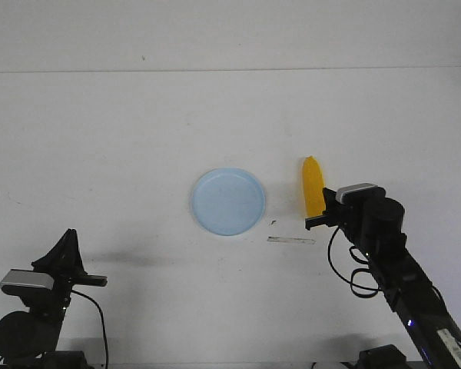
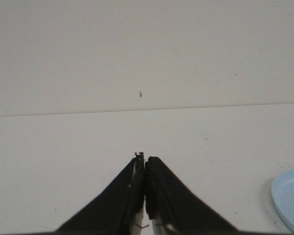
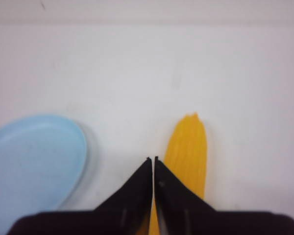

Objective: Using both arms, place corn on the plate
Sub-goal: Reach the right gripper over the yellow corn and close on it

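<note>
The yellow corn (image 1: 313, 184) lies on the white table just right of the pale blue plate (image 1: 228, 201), apart from it, with its tapered end pointing away from me. My right gripper (image 1: 320, 216) hovers over the corn's near end with its jaws shut and nothing between them. In the right wrist view the shut fingertips (image 3: 152, 158) sit beside the corn (image 3: 188, 147), and the plate (image 3: 34, 156) is off to the side. My left gripper (image 1: 69, 234) is raised at the near left, far from both, and shut (image 2: 144, 156). Only the plate's rim (image 2: 289, 196) shows there.
A thin pale strip (image 1: 290, 241) and a small dark speck (image 1: 273, 222) lie on the table near the corn's near end. The table's far edge (image 1: 230, 71) meets a plain wall. Black cables (image 1: 349, 269) loop beside the right arm.
</note>
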Motion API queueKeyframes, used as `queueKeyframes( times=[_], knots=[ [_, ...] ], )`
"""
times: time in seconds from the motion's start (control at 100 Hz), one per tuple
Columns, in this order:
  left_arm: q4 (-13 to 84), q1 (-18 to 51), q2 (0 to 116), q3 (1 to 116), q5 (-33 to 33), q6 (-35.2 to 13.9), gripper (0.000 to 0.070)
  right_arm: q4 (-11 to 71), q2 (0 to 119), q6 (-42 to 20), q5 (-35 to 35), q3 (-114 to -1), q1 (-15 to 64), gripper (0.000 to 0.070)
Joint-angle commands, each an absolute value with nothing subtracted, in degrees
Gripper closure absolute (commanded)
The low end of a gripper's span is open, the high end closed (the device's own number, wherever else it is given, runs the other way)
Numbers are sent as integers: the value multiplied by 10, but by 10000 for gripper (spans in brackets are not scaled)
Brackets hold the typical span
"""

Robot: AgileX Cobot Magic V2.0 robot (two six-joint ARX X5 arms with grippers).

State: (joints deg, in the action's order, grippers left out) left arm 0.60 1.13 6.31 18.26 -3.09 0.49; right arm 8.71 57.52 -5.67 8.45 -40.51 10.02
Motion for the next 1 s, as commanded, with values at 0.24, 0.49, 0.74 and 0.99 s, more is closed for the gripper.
queueKeyframes(
  times=[0.24,0.49,0.74,0.99],
  knots=[
    [-1,11,63,189,-30,2,699,228,693,-66,90,-524,101,693],
    [-1,11,63,189,-30,2,699,348,787,-110,56,-645,100,617],
    [-1,11,63,189,-30,2,699,452,894,-126,44,-771,100,328],
    [-1,11,63,189,-30,2,699,497,966,-126,41,-834,106,47]
  ],
)
